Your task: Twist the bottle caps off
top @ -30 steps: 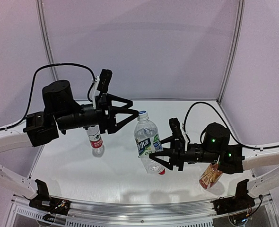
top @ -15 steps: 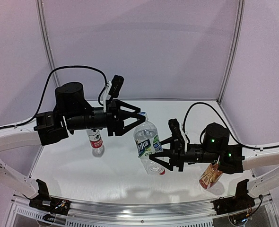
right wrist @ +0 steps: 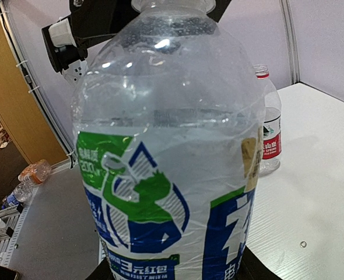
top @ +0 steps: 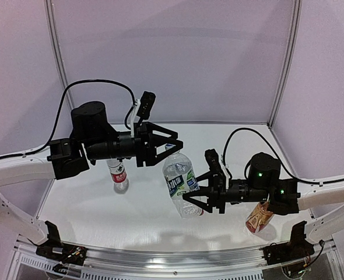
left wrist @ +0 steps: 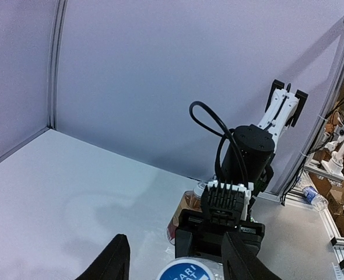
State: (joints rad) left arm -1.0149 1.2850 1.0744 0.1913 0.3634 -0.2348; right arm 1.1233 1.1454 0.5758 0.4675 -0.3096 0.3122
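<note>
Seen from above, the left hand (top: 176,146) sits farther right than a second ago. Its two fingers now reach around the top of the water bottle (top: 179,178), where before only their tips met it, and the cap is hidden behind them here. The right hand (top: 190,203) holds the lower part of that bottle clamped, clear of the surface (top: 90,204). The bottle leans with its top toward the left arm, a little lower and farther left than before. The red-label bottle (top: 119,175) stands upright behind the left arm. The amber bottle (top: 258,219) shows partly under the right arm. Neither has moved. In the left wrist view the blue-and-white cap (left wrist: 186,273) lies at the bottom edge between the two fingers (left wrist: 115,262). One finger looks close against it and a gap shows beside the other, so the hand has narrowed around the cap but is not clamped on it. Past the cap the right arm faces the camera, with the amber bottle just behind it. In the right wrist view the water bottle fills the picture, its green and blue label toward the lens. The right hand's dark fingers (right wrist: 251,269) grip it at the bottom edge, and the left hand covers its neck at the top. To the right the red-label bottle stands on the surface with its cap off, only a red ring left at its neck.
</note>
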